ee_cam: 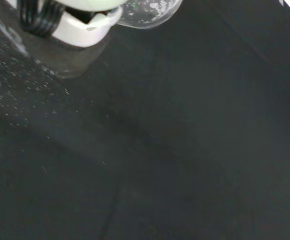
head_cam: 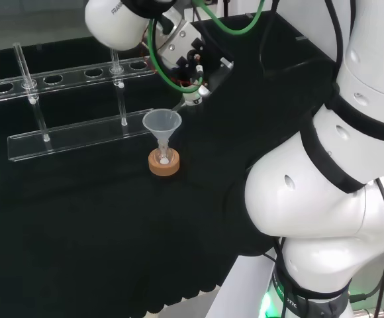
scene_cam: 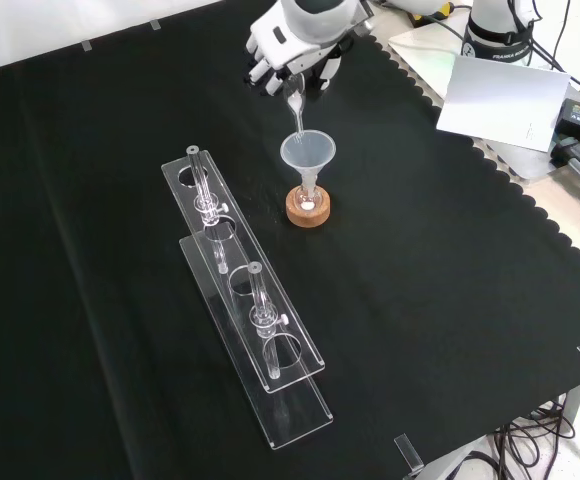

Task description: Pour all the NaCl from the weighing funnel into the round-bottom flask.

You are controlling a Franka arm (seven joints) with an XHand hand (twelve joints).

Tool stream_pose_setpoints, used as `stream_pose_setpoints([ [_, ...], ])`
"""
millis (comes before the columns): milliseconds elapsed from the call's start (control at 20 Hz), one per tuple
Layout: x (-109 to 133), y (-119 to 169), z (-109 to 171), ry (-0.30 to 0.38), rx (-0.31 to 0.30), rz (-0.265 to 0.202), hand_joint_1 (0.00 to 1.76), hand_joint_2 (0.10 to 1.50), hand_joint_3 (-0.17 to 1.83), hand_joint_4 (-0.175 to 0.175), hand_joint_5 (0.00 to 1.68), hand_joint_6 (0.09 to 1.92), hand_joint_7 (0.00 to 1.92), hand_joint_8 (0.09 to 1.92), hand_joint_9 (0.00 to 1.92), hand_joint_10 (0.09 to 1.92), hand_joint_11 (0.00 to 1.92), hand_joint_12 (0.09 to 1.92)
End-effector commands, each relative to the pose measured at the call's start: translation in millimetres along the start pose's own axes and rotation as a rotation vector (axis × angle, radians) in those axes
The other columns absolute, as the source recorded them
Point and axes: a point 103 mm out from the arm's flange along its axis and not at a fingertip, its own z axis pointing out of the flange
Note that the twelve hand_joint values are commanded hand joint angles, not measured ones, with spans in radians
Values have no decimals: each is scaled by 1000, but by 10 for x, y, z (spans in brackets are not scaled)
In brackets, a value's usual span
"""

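Note:
A small round-bottom flask (scene_cam: 308,203) stands on a cork ring (scene_cam: 308,213) (head_cam: 164,165) near the middle of the cloth. A clear plastic funnel (scene_cam: 308,153) (head_cam: 161,123) sits in its neck, and a little white powder shows at the flask's bottom. The hand (scene_cam: 295,48) (head_cam: 191,58) hovers just beyond it, fingers curled round a clear glass weighing funnel (scene_cam: 294,108). That piece is tipped, its thin spout pointing down over the plastic funnel's rim. In the wrist view, the weighing funnel's bulb (ee_cam: 147,10) carries white grains beside a white part of the hand (ee_cam: 85,27).
A two-tier clear acrylic rack (scene_cam: 242,262) (head_cam: 66,76) with glass tubes stands to the left of the flask in the front view. A white sheet (scene_cam: 500,98) lies past the cloth's scalloped edge at upper right. White grains are scattered on the cloth (ee_cam: 15,95).

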Motion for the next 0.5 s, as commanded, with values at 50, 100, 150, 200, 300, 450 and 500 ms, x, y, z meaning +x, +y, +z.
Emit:
stream_pose_setpoints([
  [50, 49, -4, -25, -20, -13, -7, 1110, 716, 542, 175, 1281, 613, 790, 651, 1254, 101, 1131, 832],
  [100, 53, -3, -29, -27, -12, -7, 1110, 716, 542, 175, 1281, 613, 790, 651, 1254, 100, 1131, 832],
  [150, 56, -2, -32, -34, -10, -8, 1110, 716, 542, 175, 1281, 613, 790, 651, 1254, 100, 1131, 832],
  [200, 56, -1, -35, -40, -10, -8, 1110, 716, 542, 175, 1281, 613, 790, 651, 1254, 100, 1132, 832],
  [300, 64, -2, -47, -50, -14, -11, 1110, 716, 542, 175, 1281, 613, 789, 651, 1255, 99, 1132, 831],
  [450, 72, -1, -62, -79, -16, -15, 1110, 716, 542, 175, 1281, 613, 789, 651, 1255, 99, 1132, 831],
  [500, 81, -2, -68, -86, -18, -15, 1110, 716, 542, 175, 1281, 613, 789, 651, 1255, 99, 1132, 831],
])
